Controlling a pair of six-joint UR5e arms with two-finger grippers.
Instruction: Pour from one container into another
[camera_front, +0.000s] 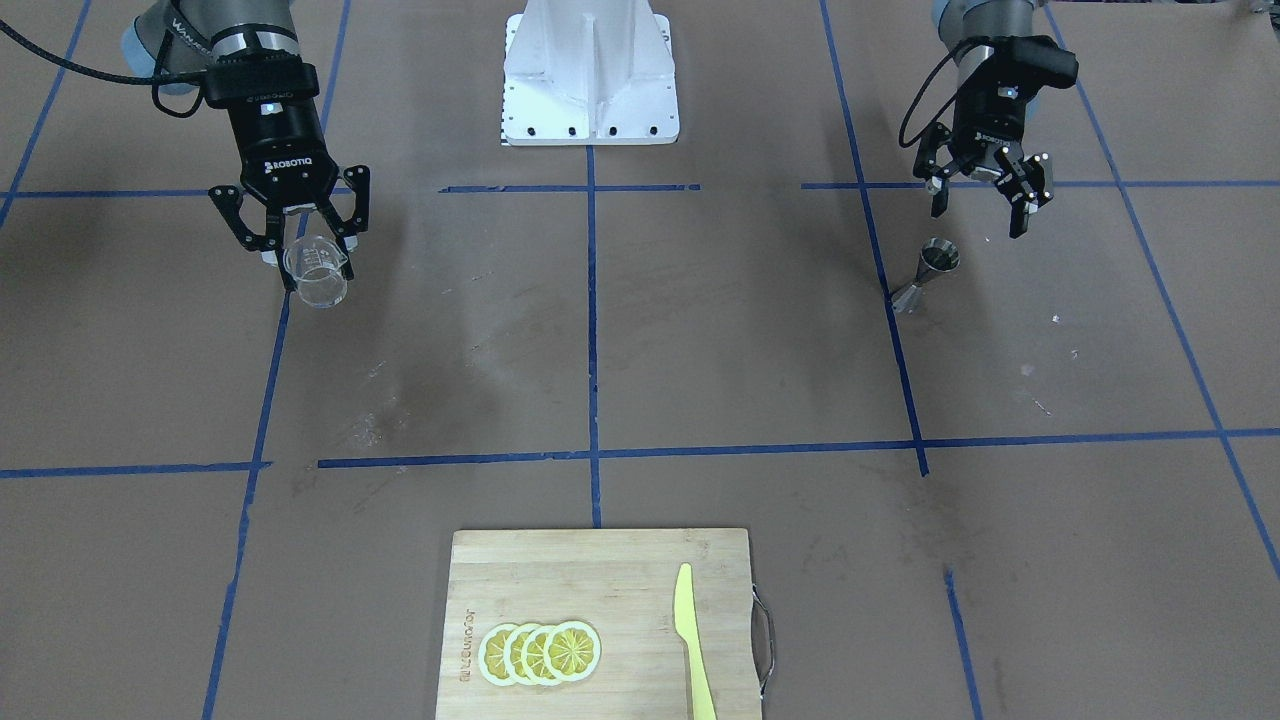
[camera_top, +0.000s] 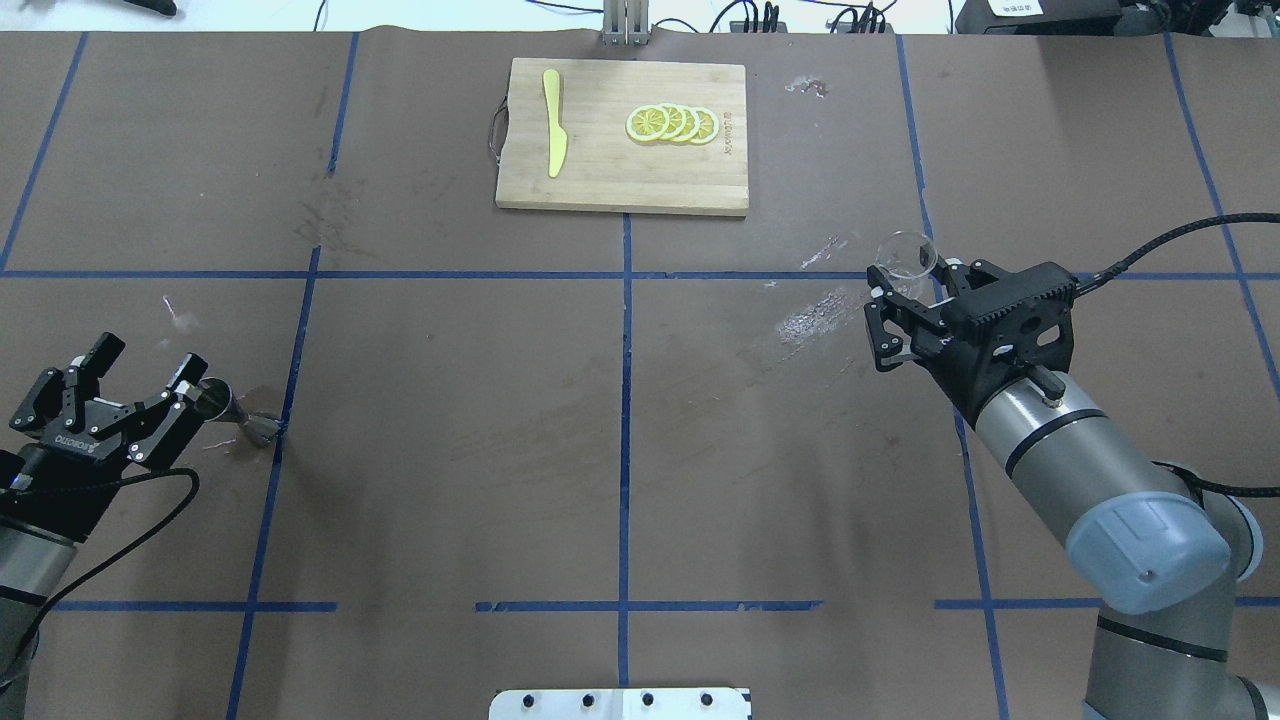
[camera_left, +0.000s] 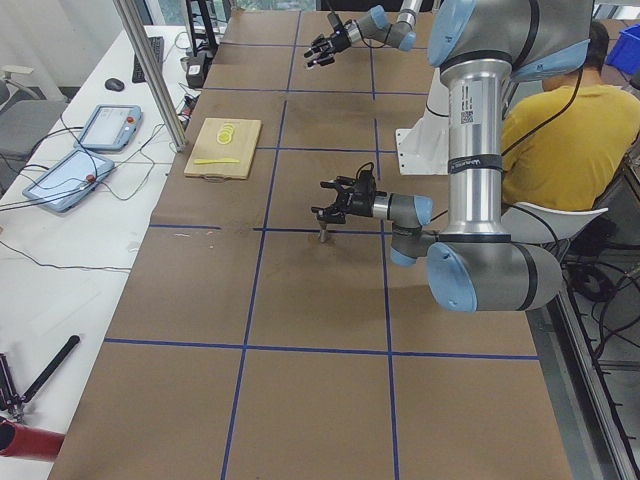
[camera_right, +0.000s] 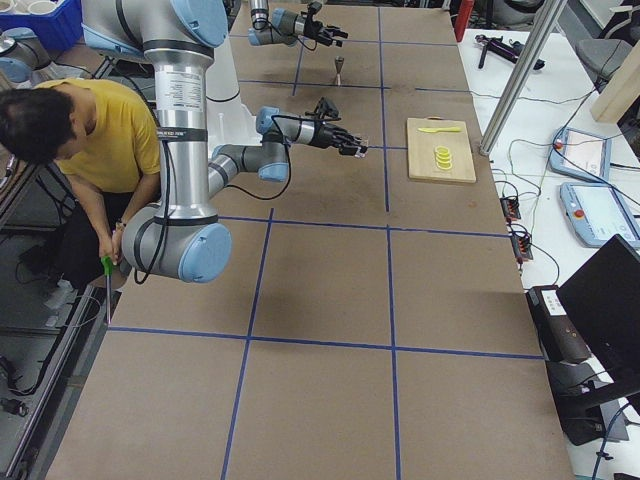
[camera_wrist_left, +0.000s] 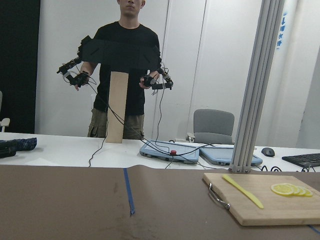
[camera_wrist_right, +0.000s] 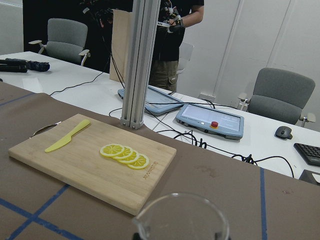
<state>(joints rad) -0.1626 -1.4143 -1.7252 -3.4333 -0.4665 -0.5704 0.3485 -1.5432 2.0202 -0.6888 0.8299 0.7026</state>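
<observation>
The clear glass cup is held upright above the brown table, and its rim fills the bottom of the right wrist view. My right gripper is closed on the cup, its fingertips gripping it near the rim. The steel jigger stands upright on a blue tape line on the other side. My left gripper hangs open just above and behind it, holding nothing. From overhead the jigger sits beside one of that gripper's fingertips.
A wooden cutting board lies at the far middle edge with lemon slices and a yellow knife on it. The white robot base stands between the arms. A person in yellow sits beside the robot.
</observation>
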